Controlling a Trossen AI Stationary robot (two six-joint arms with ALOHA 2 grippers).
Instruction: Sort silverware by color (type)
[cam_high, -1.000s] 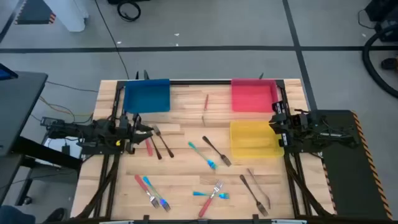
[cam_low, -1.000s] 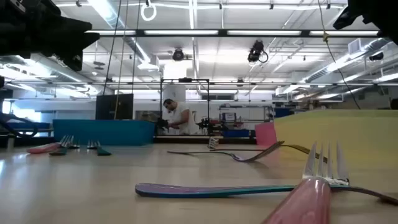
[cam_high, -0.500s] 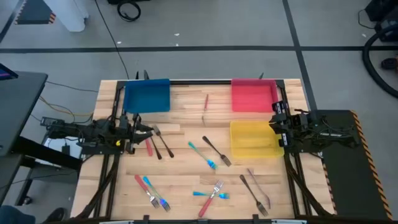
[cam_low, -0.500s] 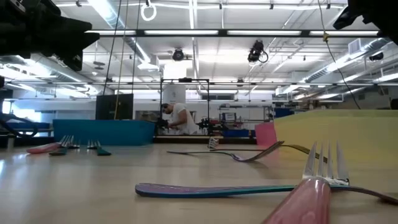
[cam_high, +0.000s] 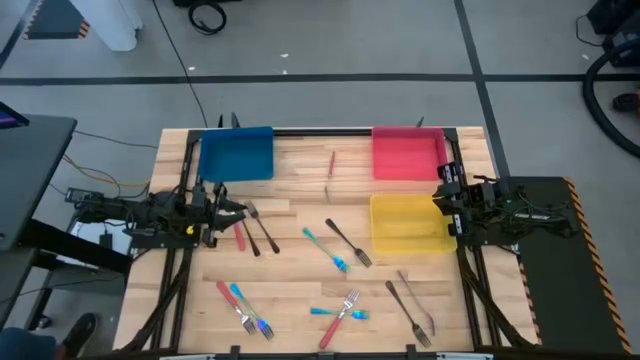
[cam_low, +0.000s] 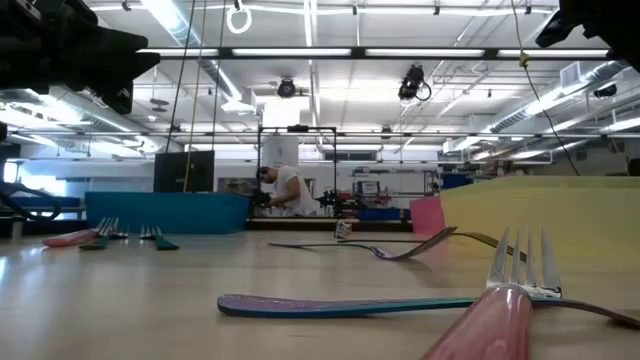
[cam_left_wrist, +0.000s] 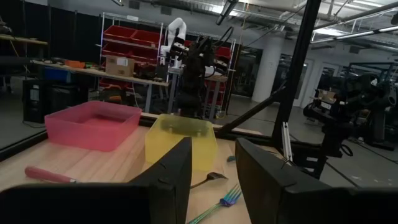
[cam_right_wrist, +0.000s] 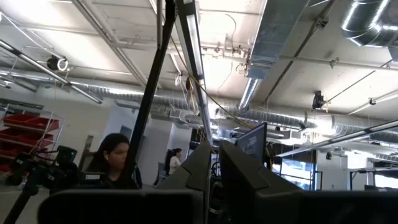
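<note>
Several forks lie flat and scattered on the wooden table: a pink-handled one between the far trays, dark and red ones at the left, a blue one and a dark one in the middle, and red, blue and dark ones along the near edge. My left gripper hovers at the left edge, open and holding nothing; its fingers look level across the table. My right gripper waits at the right edge beside the yellow tray, shut and tipped upward.
A blue tray stands at the far left, a red tray at the far right, and a yellow tray just in front of the red one. A black frame runs along the table's edges. People show in the room beyond.
</note>
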